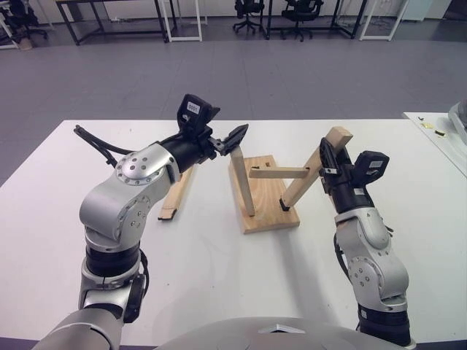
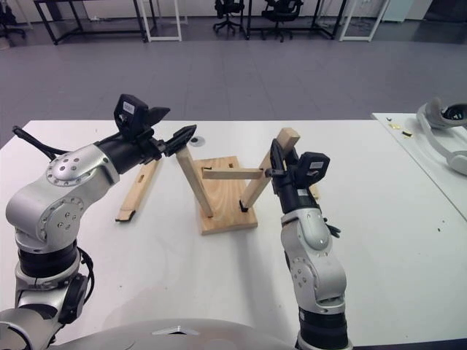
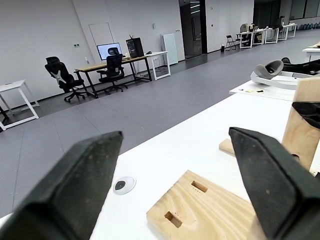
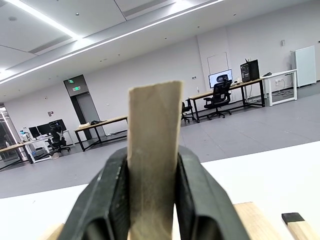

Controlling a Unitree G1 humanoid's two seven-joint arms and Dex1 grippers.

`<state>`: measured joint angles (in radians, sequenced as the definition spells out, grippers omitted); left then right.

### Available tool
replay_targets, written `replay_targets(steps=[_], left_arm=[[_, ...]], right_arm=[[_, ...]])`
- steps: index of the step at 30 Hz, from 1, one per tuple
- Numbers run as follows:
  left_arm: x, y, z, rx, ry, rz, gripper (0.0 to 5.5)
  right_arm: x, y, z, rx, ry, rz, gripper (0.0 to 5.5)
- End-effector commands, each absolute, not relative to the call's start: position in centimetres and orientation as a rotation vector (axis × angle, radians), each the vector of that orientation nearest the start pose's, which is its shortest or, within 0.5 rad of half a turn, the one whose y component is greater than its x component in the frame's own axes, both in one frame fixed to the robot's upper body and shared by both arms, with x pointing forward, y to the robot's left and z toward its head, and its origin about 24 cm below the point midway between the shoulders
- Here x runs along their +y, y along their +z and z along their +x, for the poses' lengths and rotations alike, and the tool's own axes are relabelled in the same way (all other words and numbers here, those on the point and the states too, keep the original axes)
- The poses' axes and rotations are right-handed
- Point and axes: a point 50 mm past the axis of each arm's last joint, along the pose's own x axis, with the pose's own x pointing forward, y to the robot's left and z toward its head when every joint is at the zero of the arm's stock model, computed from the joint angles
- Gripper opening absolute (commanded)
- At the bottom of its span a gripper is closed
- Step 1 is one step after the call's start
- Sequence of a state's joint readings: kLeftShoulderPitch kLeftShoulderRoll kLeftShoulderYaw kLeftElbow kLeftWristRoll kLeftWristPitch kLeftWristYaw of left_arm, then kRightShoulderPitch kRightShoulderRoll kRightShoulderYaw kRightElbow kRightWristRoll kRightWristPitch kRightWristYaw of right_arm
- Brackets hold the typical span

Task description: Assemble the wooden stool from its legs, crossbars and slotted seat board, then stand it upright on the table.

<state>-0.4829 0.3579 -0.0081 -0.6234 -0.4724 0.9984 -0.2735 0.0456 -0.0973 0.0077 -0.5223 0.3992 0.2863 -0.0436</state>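
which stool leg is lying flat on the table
The loose leg left of the seat board. The other two stand in the board, one clamped in the right gripper.

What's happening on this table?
A robot is assembling wooden parts. The seat board lies flat on the table with two legs standing on it, a crossbar fixed to the right one only. The right gripper is shut on the right leg; the left gripper, jaws open, is at the top of the left leg. A spare leg lies beside the board.
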Motion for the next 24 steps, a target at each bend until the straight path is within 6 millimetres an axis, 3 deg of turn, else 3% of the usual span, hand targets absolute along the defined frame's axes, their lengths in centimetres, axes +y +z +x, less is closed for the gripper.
replay_targets(steps=[1, 4, 10, 16, 24], left_arm=[[11.6, 18.9, 26.1, 0.069, -0.665, 0.130, 3.90], [11.5, 18.9, 26.0, 0.065, -0.663, 0.124, 3.90], [11.4, 18.5, 26.0, 0.070, -0.654, 0.114, 3.90], [11.4, 18.2, 25.9, 0.078, -0.656, 0.122, 3.90], [11.1, 18.1, 25.7, 0.078, -0.672, 0.120, 3.90]], right_arm=[[-15.2, 6.9, 21.9, 0.135, 0.101, 0.171, 1.02], [-15.1, 6.9, 21.6, 0.143, 0.133, 0.148, 1.02], [-17.2, 6.5, 21.1, 0.158, 0.121, 0.114, 1.03], [-16.8, 5.4, 20.9, 0.199, 0.119, 0.104, 1.06], [-16.4, 6.1, 21.3, 0.185, 0.106, 0.142, 1.06]])
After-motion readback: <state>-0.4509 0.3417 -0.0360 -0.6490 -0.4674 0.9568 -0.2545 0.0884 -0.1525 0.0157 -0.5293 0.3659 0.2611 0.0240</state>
